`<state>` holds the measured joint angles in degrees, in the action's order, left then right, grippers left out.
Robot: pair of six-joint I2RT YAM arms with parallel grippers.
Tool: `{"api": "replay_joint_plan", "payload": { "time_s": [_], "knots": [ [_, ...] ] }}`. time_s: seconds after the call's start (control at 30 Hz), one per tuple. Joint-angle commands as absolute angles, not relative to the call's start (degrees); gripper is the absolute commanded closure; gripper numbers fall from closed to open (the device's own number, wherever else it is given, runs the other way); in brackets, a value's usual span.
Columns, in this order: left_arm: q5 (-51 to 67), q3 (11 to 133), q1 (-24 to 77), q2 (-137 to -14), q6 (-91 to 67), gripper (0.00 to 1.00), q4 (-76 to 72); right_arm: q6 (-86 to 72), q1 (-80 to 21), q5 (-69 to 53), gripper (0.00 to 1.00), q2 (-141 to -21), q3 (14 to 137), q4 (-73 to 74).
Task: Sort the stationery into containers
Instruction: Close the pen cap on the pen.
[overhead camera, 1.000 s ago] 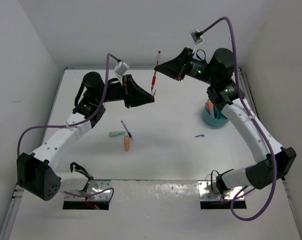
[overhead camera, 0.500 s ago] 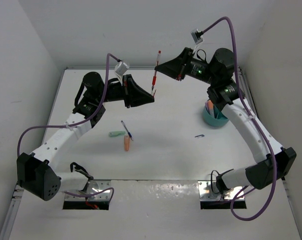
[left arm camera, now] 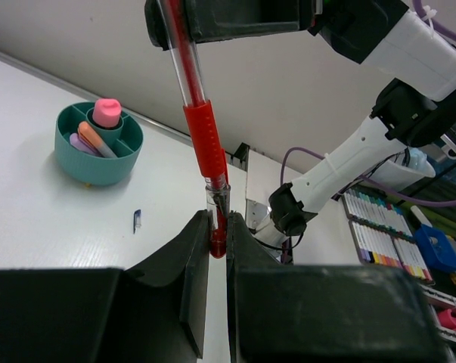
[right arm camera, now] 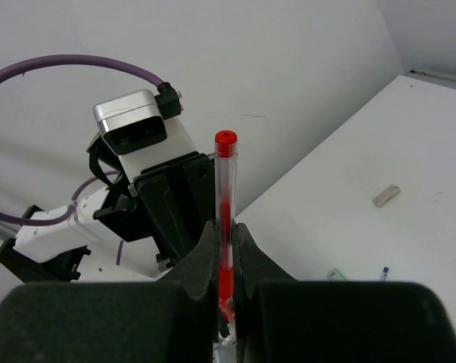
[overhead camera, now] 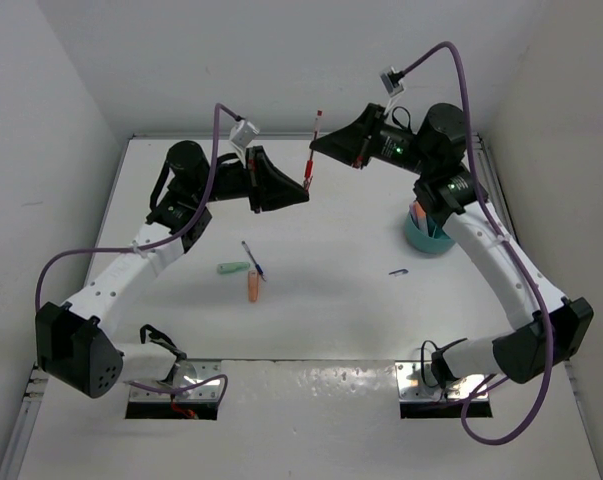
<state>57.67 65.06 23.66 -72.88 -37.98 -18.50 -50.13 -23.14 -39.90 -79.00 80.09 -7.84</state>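
A red-orange pen hangs nearly upright above the table's far middle. My right gripper is shut on its clear barrel, seen in the right wrist view. My left gripper is shut on its lower tip, seen in the left wrist view. The pen also shows in the left wrist view and the right wrist view. The teal cup stands at the right and holds pink, orange and lilac items; it also shows in the left wrist view.
A mint-green stub, an orange stub and a dark-blue pen lie left of the table's middle. A tiny purple piece lies near the cup. White walls close the back and sides.
The right gripper has shifted slightly and the pen's top sits a little lower. The left arm has hardly moved. Both grippers stay shut on the pen.
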Motion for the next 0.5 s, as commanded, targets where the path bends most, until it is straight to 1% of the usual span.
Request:
{"api": "replay_joint_plan", "payload": {
  "time_s": [0.0, 0.47],
  "knots": [
    [57.1, 68.0, 23.0, -72.7, -37.8, 1.00, -20.6, -50.7, -23.9, -41.0, 1.00, -76.7, 78.8, -10.5],
    [53.9, 70.7, 21.5, -73.6, -39.5, 1.00, -23.6, -49.0, -26.7, -42.0, 1.00, -74.8, 74.1, -9.1]
  ]
}}
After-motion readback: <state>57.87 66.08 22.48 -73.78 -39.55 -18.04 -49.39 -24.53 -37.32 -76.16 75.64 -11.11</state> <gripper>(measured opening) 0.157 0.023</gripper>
